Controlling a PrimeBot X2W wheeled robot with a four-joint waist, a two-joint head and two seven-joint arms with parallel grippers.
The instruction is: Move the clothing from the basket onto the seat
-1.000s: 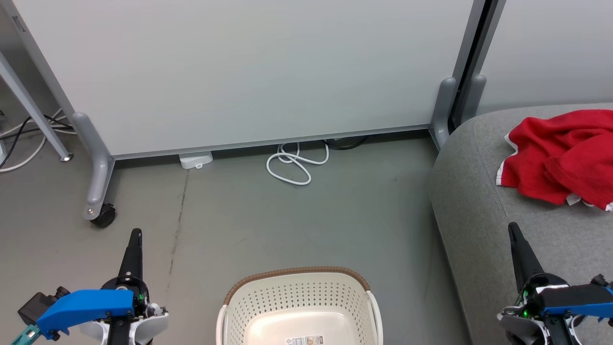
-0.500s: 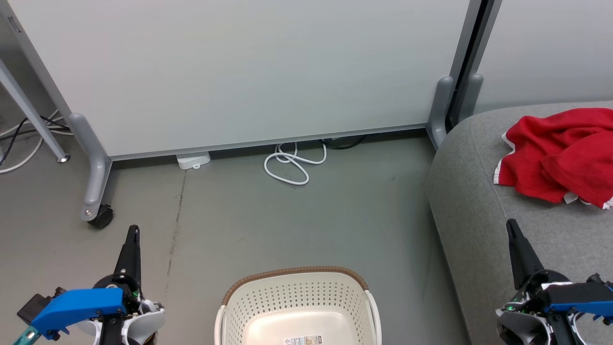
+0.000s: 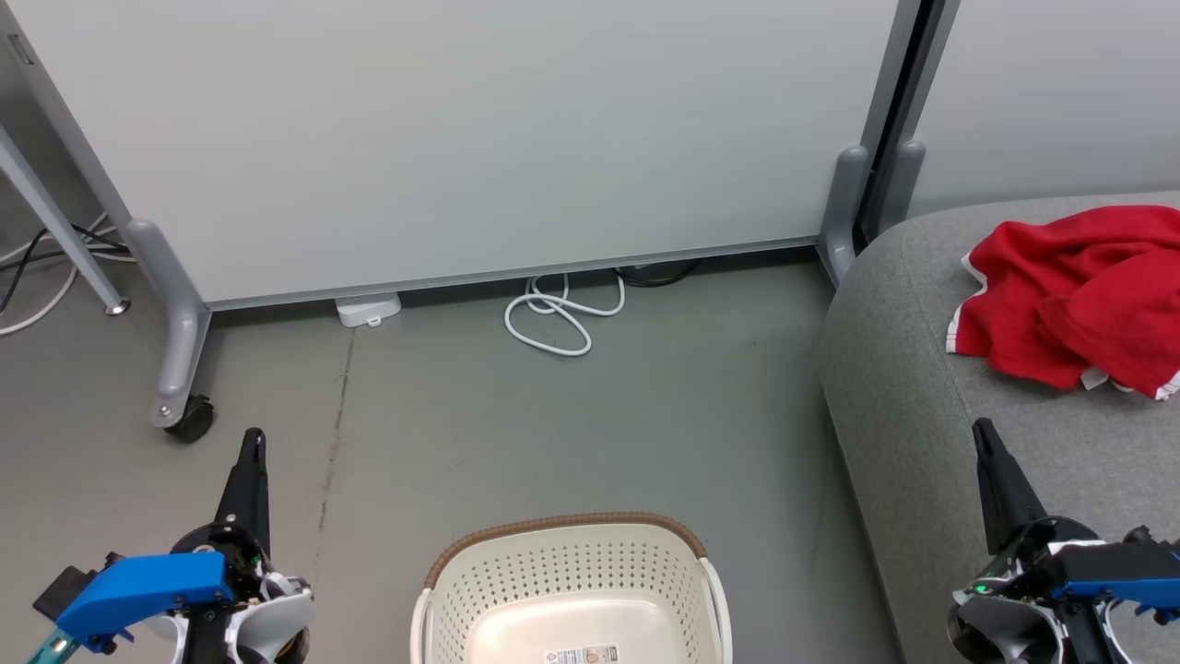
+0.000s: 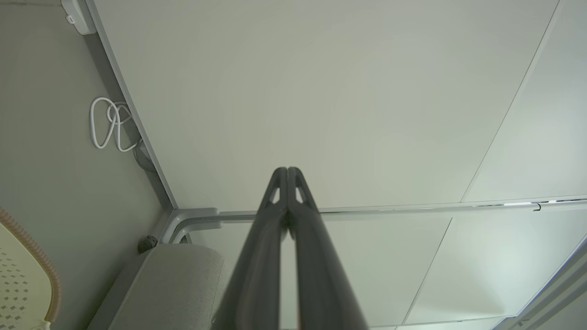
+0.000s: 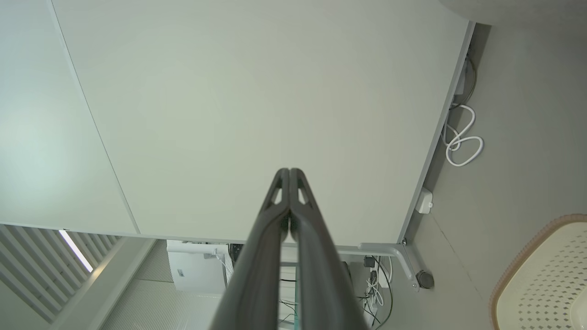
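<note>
One heap of red clothing (image 3: 1069,295) with white trim lies crumpled on the far right of the single grey seat (image 3: 922,433). It sits well in from the seat's rounded left edge and runs off the right border of the head view. How many garments make up the heap cannot be told.

One cream basket (image 3: 572,572) stands on the floor at the near middle, apart from the seat. Its brown rim faces the far side, and its pale inner bottom shows with one paper label (image 3: 583,656).

Two grippers are in view, both clenched with fingers pressed together and grasping nothing. The left gripper (image 3: 252,435) hangs over the floor to the left of the basket. The right gripper (image 3: 982,429) hangs over the near part of the seat, near of the clothing.

The grey floor (image 3: 553,415) is smooth, with a thin dark crack line on the left. A white partition panel (image 3: 461,138) closes the far side, standing on a grey foot with one black castor (image 3: 189,420). One looped white cable (image 3: 558,318) and one white power block (image 3: 368,309) lie at its base.

Open floor stretches between basket and panel, and a strip of bare floor separates basket and seat.
</note>
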